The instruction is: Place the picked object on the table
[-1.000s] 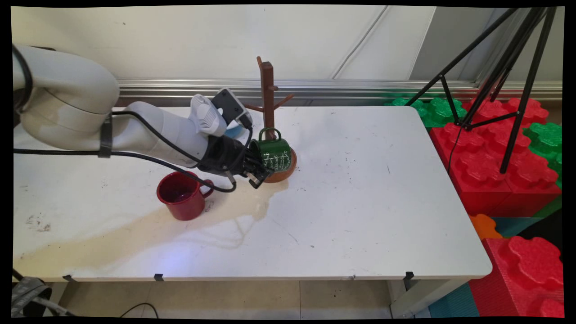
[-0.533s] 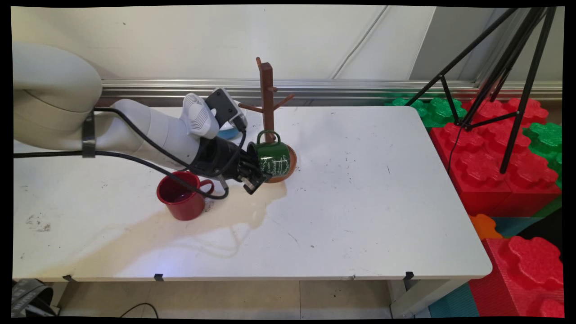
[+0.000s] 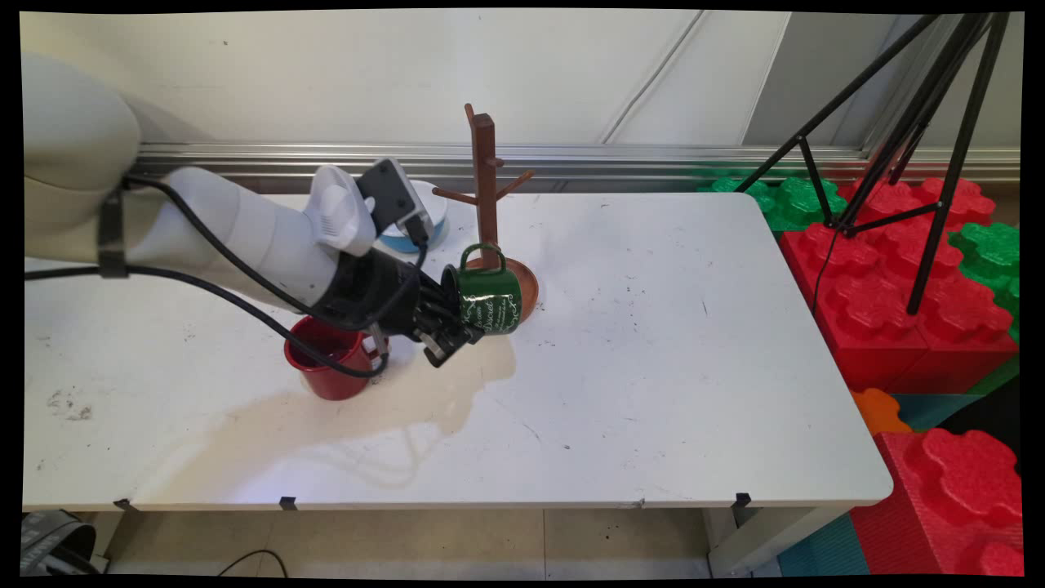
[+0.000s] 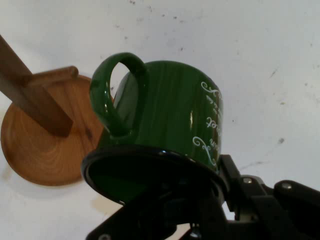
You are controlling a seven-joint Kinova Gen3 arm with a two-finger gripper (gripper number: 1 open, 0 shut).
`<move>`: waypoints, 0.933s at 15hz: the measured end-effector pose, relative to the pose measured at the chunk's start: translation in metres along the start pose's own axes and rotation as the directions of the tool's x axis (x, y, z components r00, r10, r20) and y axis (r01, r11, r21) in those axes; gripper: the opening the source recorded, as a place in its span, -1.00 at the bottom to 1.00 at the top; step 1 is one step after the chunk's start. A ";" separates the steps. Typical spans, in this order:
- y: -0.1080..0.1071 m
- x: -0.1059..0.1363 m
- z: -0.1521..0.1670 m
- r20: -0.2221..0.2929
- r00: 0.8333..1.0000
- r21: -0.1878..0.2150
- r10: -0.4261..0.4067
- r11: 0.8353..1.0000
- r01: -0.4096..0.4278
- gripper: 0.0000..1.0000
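My gripper (image 3: 454, 323) is shut on the rim of a green mug (image 3: 488, 299) with white lettering. The mug lies on its side in the air, handle up, mouth toward the hand. In the hand view the green mug (image 4: 170, 125) fills the middle, one finger inside its mouth and one (image 4: 240, 187) outside. It hangs just in front of the wooden mug tree (image 3: 485, 184), over the near edge of the tree's round base (image 3: 526, 286). A red mug (image 3: 326, 363) stands upright on the table below my wrist.
A blue and white bowl (image 3: 424, 224) sits behind my wrist at the back of the table (image 3: 653, 367). My arm's brownish shadow (image 3: 384, 404) spreads across the table's near left. Red and green foam blocks (image 3: 898, 278) and a black tripod (image 3: 939, 147) stand off the right edge.
My gripper has drawn back to the left and toward the near side with the green mug, away from the tree's post. The blue and white bowl has come out from behind my wrist.
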 end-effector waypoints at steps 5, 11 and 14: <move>0.000 0.007 -0.030 0.030 0.998 -0.021 0.056 0.998 -0.056 -1.00; -0.014 0.015 -0.080 0.106 0.983 -0.029 0.151 0.988 -0.149 -1.00; -0.032 0.017 -0.101 0.157 0.964 -0.023 0.216 0.976 -0.215 -1.00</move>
